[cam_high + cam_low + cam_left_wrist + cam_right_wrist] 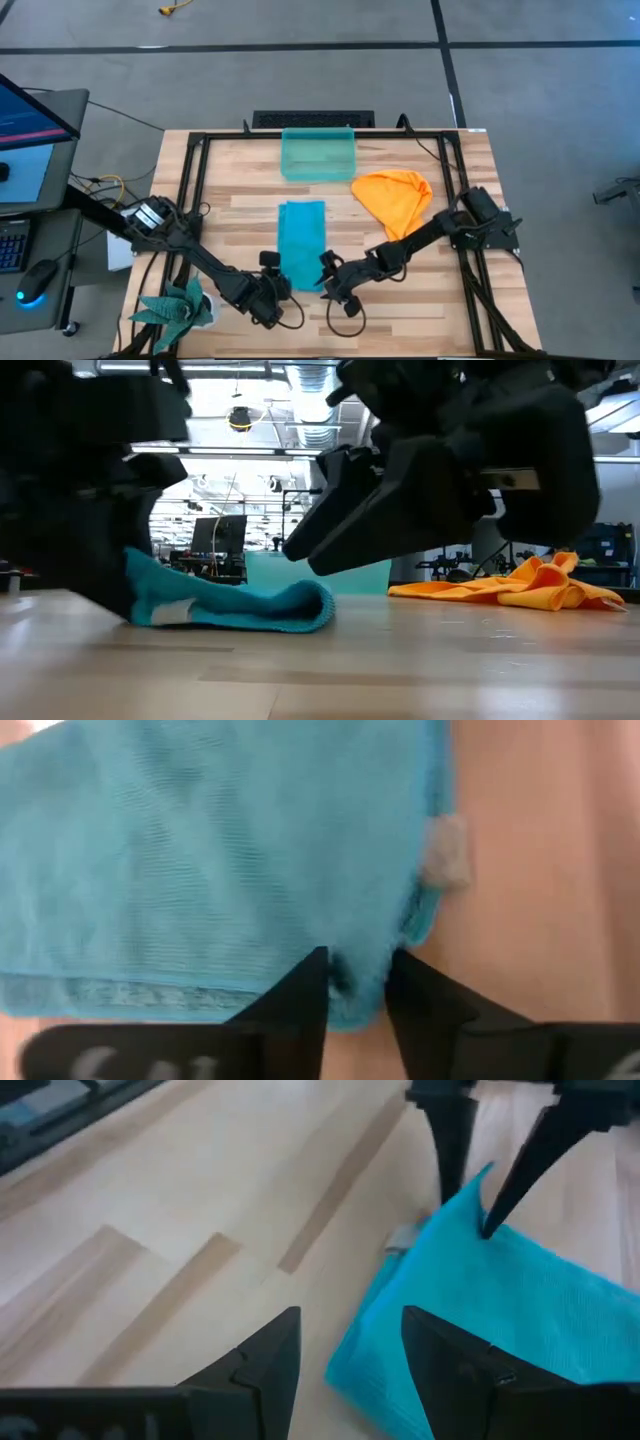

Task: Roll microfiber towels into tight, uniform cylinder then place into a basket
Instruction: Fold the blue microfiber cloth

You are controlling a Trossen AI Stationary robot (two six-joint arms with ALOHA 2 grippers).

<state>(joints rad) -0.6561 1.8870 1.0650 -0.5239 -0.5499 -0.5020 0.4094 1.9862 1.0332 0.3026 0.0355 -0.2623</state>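
Left claw (357,982) pinches the near corner of the teal towel (301,242), its two dark fingers (300,995) pressed on the cloth edge and lifting that corner a bit off the surface (420,300). A small white tag (446,858) shows at the towel edge just beside the pinch. Right claw (350,1342) sits at the towel's other near corner, fingers spread, nothing held, low over the wood. The teal towel lies folded long in the middle of the surface. The orange towel (393,198) lies crumpled to its right, apart from it. The basket (318,154) stands at the far edge, just beyond the teal towel. Potted plant (178,305) at the near left corner.
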